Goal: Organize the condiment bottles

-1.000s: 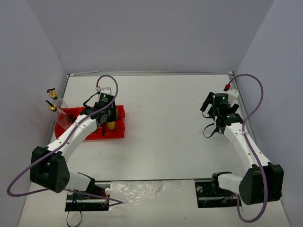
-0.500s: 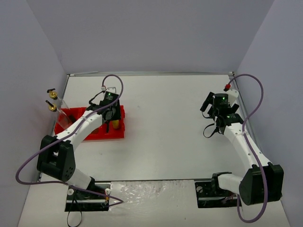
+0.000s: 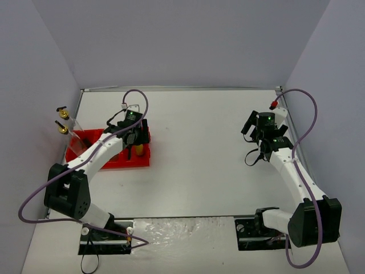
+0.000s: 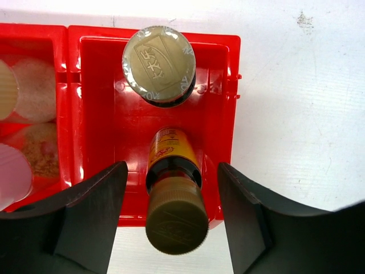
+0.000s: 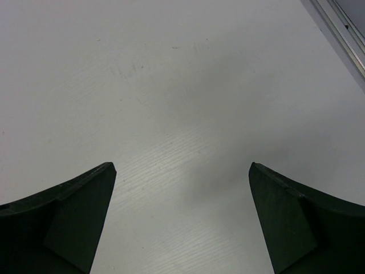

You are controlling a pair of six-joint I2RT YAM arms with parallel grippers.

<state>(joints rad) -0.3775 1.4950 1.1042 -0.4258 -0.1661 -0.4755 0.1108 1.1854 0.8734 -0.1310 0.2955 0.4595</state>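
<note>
Yellow brown-capped little bottle [image 4: 174,194] is standing, cap pointing wristward, seemingly untouched between the spread jaws of my left gripper [image 4: 171,168].

White table [image 3: 199,177] bearing red tray [image 3: 121,162]

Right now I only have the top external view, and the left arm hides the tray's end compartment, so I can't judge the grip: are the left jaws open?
Observer: Yes. The left gripper is open, with gaps showing either side of the brown-capped bottle between its jaws.
Operator: Is that bottle inside the tray?
Observer: Its base sits in the red tray's end compartment, along with a second brown-capped bottle.
Operator: And the right arm?
Observer: The right gripper is open over bare table, holding nothing.
</note>
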